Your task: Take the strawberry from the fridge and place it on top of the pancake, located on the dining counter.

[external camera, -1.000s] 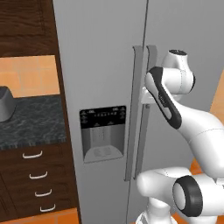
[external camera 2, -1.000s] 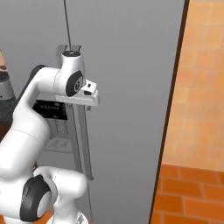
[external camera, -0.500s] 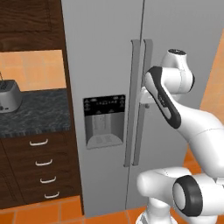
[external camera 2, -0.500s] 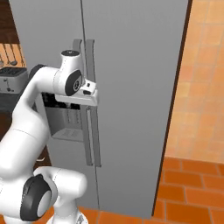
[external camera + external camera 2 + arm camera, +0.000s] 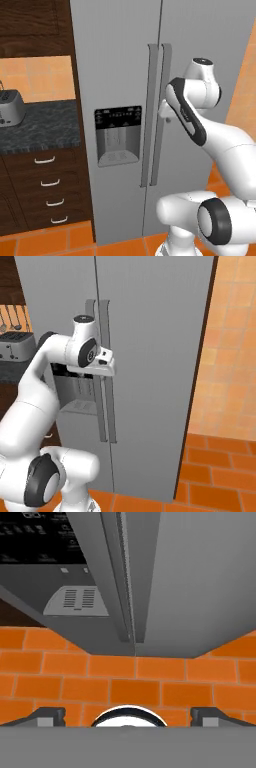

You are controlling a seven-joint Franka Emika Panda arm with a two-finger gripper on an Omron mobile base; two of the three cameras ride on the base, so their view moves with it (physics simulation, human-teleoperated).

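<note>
**Parked at the fridge, doors shut, nothing grabbed yet**

Left to right in my left base view: toaster (image 5: 10,107) on the black speckled counter (image 5: 42,127), near its left end; drawers (image 5: 50,190) below. Then the fridge (image 5: 200,40), both doors closed, dispenser panel (image 5: 118,135) on the left door, the two vertical handles (image 5: 156,112) side by side at the door seam. My gripper (image 5: 106,362) is up close to those handles, pointing downward; hand view looks down along the door fronts to the orange tile floor (image 5: 135,684). Jaws spread wide, holding nothing.

Strawberry: presumably behind the closed doors, can't confirm. Pancake and dining counter aren't in front of me.

Risks as I judge them:
- Hand is aimed down, not at a handle; closing now grabs air.
- Handles sit tight together, so I could hook the wrong one.
- Base is close; a swinging door may hit the arm.
</note>
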